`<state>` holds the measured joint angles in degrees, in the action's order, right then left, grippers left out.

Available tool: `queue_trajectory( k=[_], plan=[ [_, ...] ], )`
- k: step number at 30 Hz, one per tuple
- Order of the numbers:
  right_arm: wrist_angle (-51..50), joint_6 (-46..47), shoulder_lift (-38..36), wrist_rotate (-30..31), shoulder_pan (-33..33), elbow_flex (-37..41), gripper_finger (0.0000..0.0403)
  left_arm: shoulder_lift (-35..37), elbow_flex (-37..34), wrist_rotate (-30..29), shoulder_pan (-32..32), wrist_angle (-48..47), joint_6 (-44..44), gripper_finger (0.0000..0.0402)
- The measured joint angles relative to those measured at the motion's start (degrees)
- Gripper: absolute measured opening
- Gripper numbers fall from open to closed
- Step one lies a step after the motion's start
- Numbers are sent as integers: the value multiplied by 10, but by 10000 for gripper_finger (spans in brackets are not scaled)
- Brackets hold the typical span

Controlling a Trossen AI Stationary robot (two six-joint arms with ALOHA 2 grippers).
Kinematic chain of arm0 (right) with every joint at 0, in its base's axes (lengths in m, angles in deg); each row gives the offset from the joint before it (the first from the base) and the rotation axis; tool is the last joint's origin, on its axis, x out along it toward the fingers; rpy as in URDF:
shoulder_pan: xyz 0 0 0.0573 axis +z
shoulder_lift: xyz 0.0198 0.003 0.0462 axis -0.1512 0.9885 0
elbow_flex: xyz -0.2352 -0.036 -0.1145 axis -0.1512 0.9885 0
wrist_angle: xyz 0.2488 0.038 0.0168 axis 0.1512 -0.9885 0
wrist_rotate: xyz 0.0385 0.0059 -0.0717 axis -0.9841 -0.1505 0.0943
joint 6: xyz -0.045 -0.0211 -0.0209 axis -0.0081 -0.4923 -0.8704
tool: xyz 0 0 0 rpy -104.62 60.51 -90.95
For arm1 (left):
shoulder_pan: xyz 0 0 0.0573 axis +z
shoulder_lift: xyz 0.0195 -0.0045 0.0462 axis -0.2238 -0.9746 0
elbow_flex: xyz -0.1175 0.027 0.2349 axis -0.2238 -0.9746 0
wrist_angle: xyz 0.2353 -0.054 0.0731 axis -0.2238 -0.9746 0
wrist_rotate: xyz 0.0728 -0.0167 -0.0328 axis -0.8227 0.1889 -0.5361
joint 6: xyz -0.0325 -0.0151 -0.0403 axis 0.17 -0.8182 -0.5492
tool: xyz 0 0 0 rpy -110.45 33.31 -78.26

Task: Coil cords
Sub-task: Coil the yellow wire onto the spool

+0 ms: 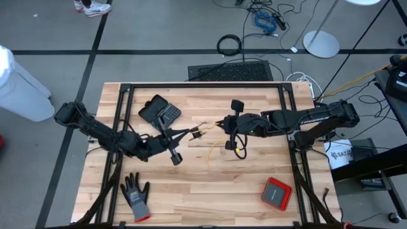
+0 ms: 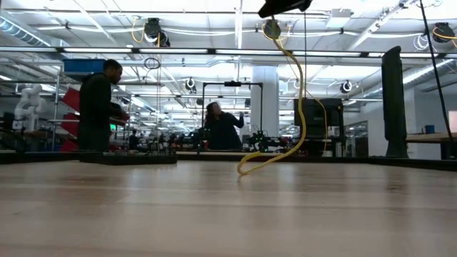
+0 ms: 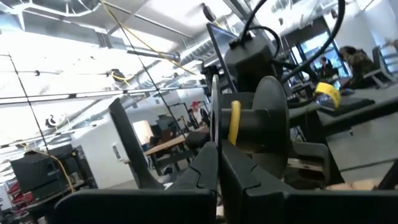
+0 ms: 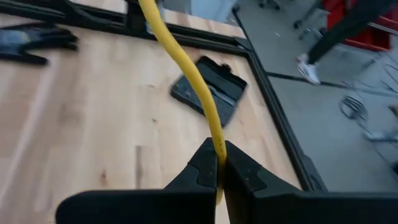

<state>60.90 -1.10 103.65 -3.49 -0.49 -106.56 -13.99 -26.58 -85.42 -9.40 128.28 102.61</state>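
Evidently light and limp, the cord (image 4: 186, 68) droops from the right end effector (image 4: 219, 163), clenched on it at desk centre, toward 6 o'clock, while the left end effector (image 1: 191, 132), also clenched, pinches the cord's black spool.

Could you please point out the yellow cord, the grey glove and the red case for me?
yellow cord (image 4: 186, 65), right wrist view, its middle stretch.
grey glove (image 1: 137, 200), high view, its palm.
red case (image 1: 276, 193), high view, lid centre.

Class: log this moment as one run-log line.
left gripper: shut on black cord spool | right gripper: shut on cord | cord: lifted
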Motion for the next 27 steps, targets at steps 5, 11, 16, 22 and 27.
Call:
queue_trajectory(
  k=[5,11,16,22,27],
  plan=[
    [21,-3,0,-29,0,0,0,0,0,11,-6,27,-2,2],
    [25,3,8,-36,0,0,0,0,0,27,-7,49,-34,2],
    [28,-1,15,-35,0,0,9,0,0,28,-7,51,-28,2],
    [25,5,16,-31,0,0,42,0,0,20,-7,55,-27,2],
    [-2,24,16,-33,0,0,88,0,0,15,-7,50,-24,2]
  ],
)
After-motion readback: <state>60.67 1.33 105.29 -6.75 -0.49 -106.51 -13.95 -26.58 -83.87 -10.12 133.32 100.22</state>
